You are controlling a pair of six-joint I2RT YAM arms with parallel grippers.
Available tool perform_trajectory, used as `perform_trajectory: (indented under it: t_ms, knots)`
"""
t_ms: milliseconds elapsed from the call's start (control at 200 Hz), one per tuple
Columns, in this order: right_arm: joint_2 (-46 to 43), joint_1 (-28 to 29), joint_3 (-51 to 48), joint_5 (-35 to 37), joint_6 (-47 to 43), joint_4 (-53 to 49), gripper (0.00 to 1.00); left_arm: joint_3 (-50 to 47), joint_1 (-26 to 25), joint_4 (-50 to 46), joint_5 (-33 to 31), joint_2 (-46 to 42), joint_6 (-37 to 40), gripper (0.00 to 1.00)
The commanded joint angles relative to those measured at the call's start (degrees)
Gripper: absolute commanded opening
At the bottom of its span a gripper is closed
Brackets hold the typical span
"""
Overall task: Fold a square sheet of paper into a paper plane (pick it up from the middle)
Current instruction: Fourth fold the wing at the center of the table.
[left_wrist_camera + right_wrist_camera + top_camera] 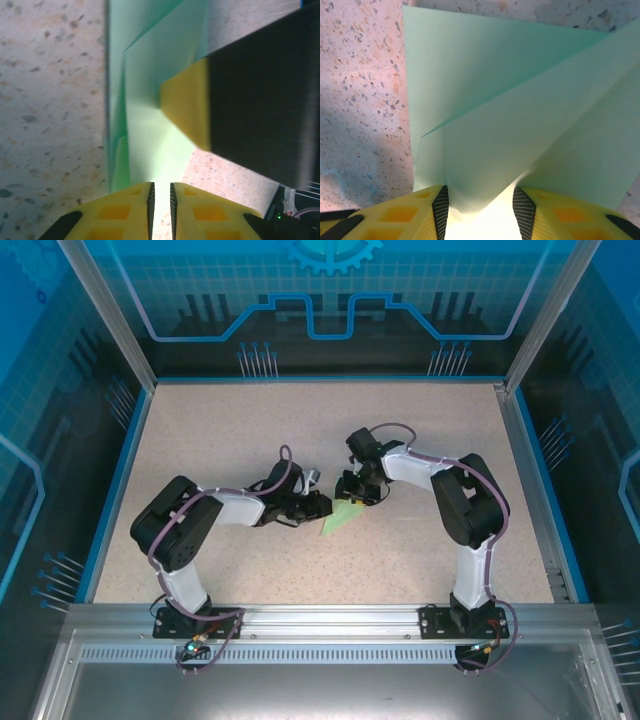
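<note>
The pale mint-green sheet of paper lies mid-table, folded into a narrow pointed shape with overlapping layers. My left gripper is at its left side. In the left wrist view its yellow fingers stand a narrow gap apart, with the paper's edge running into that gap. My right gripper is at the paper's far end. Its jaws are partly open, with a raised fold of paper bulging between the pads. One right finger rests on the paper in the left wrist view.
The speckled beige table has a blue rim, with aluminium posts at its far corners. A metal rail with both arm bases runs along the near edge. Both arms bend inward, their grippers close together over the paper.
</note>
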Motion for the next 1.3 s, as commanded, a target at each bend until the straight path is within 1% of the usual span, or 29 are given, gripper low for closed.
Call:
perform_trajectory:
  t_ms: [0, 140, 405, 610, 840, 1296]
  knots:
    - [4.99, 0.43, -1.21, 1.61, -0.94, -3.40, 0.44, -0.17, -0.10, -0.83, -1.46, -4.22, 0.00, 0.20]
    - [5.75, 0.50, -0.28, 1.34, -1.33, -4.18, 0.44, -0.92, -0.09, 1.17, -1.05, -4.88, -0.91, 0.20]
    - [7.38, 0.55, 1.49, 1.17, -2.08, -6.20, 0.48, -1.04, -0.13, 3.20, 0.13, -2.77, -1.83, 0.15]
    - [8.70, 0.67, 2.40, 0.91, -2.25, -7.27, 0.48, -0.36, -0.19, 3.12, 1.73, -0.97, -1.26, 0.11]
    - [9.41, 0.67, 3.01, 1.03, -2.25, -7.97, 0.48, 1.36, -1.05, 1.26, 3.08, 1.52, 0.44, 0.10]
    - [10.56, 0.78, 3.74, 1.58, -2.32, -8.93, 0.48, 3.40, -1.27, -4.00, 0.75, 3.64, 1.92, 0.10]
